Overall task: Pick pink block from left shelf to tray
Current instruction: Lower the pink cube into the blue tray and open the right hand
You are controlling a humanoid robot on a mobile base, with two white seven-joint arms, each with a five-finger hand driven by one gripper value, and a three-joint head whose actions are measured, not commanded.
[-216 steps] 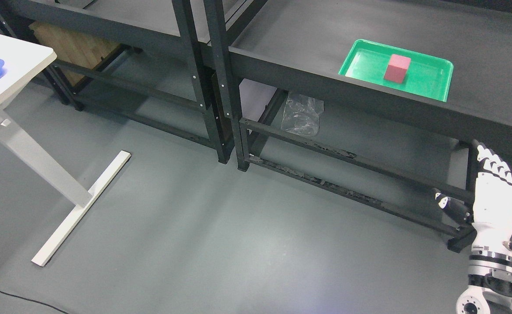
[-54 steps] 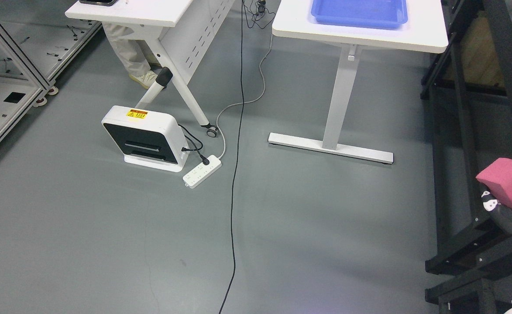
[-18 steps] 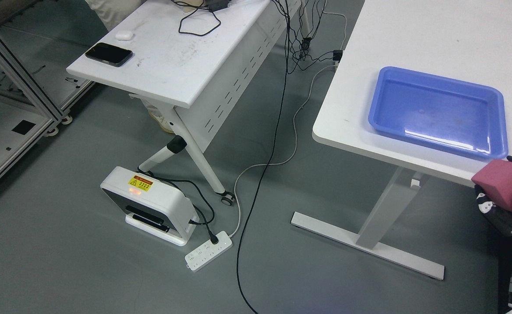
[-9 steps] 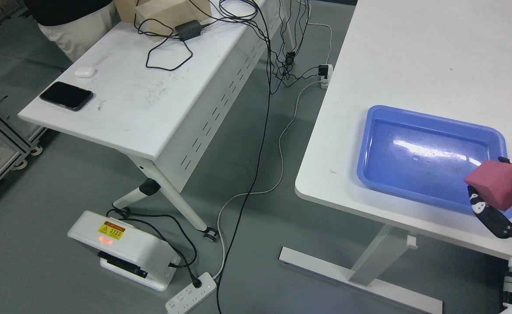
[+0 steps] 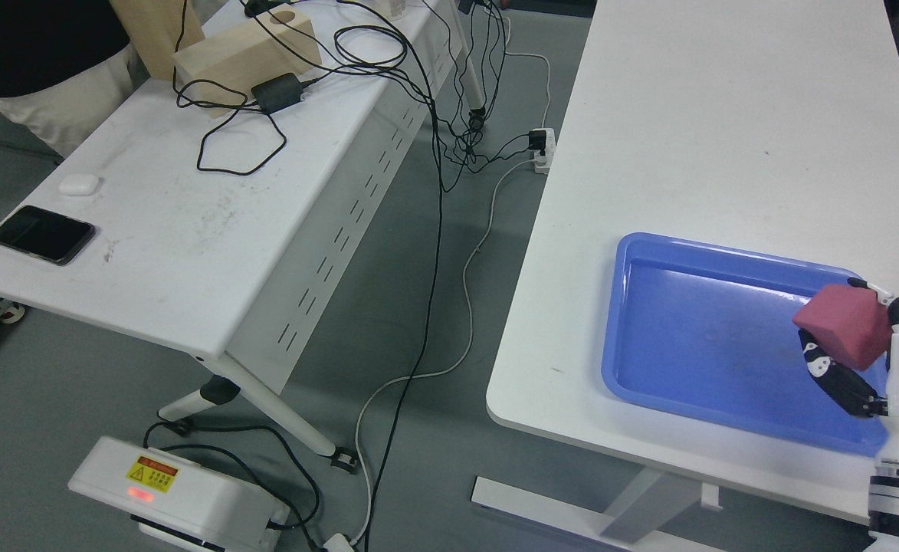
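My right hand [image 5: 851, 345] comes in from the lower right and is shut on the pink block [image 5: 841, 325]. It holds the block in the air over the right part of the blue tray [image 5: 694, 345]. The tray lies near the front edge of a white table [image 5: 710, 130] and has nothing in it. The black thumb [image 5: 836, 379] is under the block and the other fingers are behind it. The left arm is not in view.
A second white table [image 5: 188, 207] stands to the left with a phone [image 5: 41, 234], an earbud case [image 5: 79, 184], wooden blocks [image 5: 246, 55] and cables. A person [image 5: 27, 69] stands at its far left. Cables hang between the tables. A white device [image 5: 181, 491] sits on the floor.
The whole view has shifted as I came nearer the white table. The tray is now closer and lower in the picture, and my right hand with the block has moved over the tray.
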